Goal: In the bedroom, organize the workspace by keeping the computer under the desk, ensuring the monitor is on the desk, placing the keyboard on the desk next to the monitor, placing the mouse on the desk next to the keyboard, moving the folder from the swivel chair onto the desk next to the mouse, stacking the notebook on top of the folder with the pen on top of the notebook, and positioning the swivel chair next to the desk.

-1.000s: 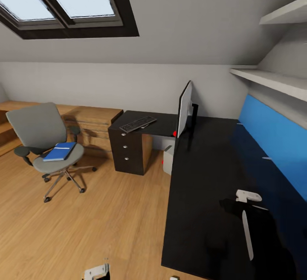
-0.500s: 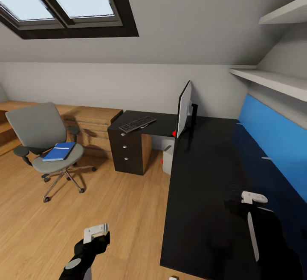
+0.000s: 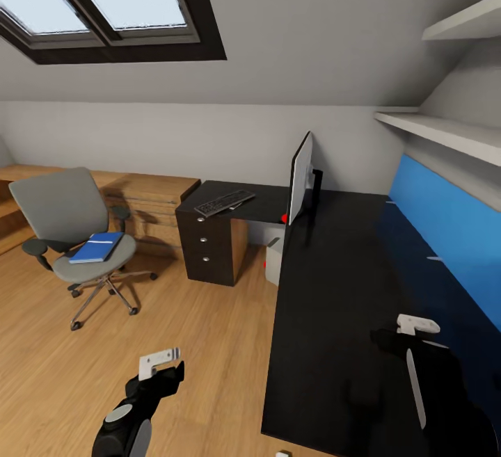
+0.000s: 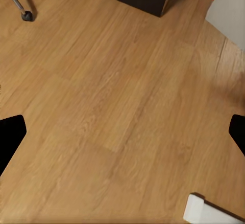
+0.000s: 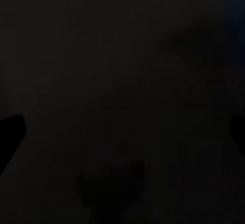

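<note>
The grey swivel chair [image 3: 61,224] stands on the floor at the left, apart from the desk [image 3: 334,304], with the blue folder [image 3: 97,247] on its seat. On the desk's far wing lies the keyboard [image 3: 224,202]. The monitor [image 3: 300,180] stands edge-on at the desk's corner. Under it sits the computer [image 3: 273,261], whose red-lit corner [image 4: 227,4] also appears in the left wrist view. My left gripper [image 3: 167,373] hangs open over bare floor [image 4: 122,137]. My right gripper [image 3: 391,340] is open over the black desktop [image 5: 122,132]. The mouse, notebook and pen are out of view.
A black drawer unit [image 3: 209,245] with silver knobs holds up the desk's far wing. A light-wood dresser [image 3: 149,203] runs along the back wall behind the chair. Shelves [image 3: 445,133] hang above the desk's blue back panel [image 3: 445,234]. Open wood floor [image 3: 181,325] lies between chair and desk.
My left arm has risen from the bottom edge into the head view, its gripper now higher above the floor. My right gripper has drifted slightly nearer and to the right.
</note>
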